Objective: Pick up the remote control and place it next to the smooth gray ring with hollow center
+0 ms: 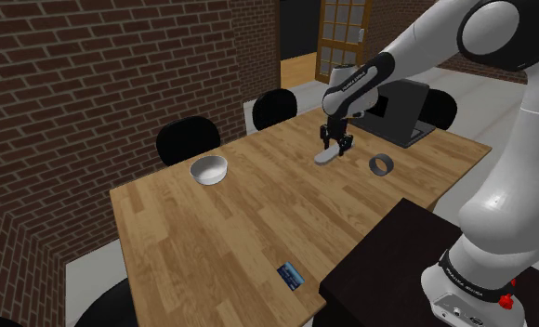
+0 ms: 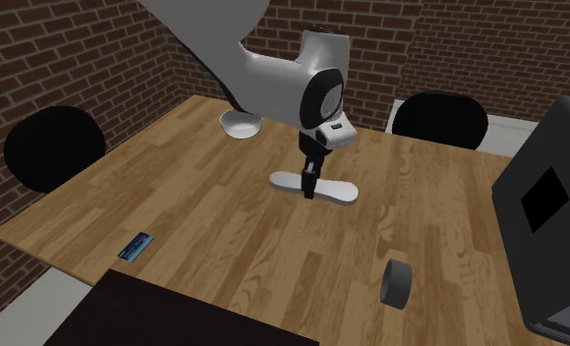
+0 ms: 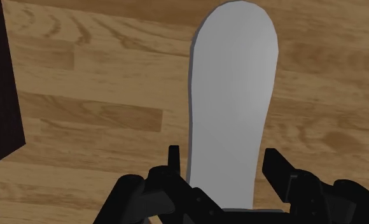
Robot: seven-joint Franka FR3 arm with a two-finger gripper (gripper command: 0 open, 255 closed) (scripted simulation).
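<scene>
tool [image 3: 220, 156] stands spread astride the pale grey remote [image 3: 233, 89].

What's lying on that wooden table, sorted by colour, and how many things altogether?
White: 2 (bowl, remote control)
Dark grey: 2 (ring, laptop)
Blue: 1 (small card)
Total: 5
</scene>
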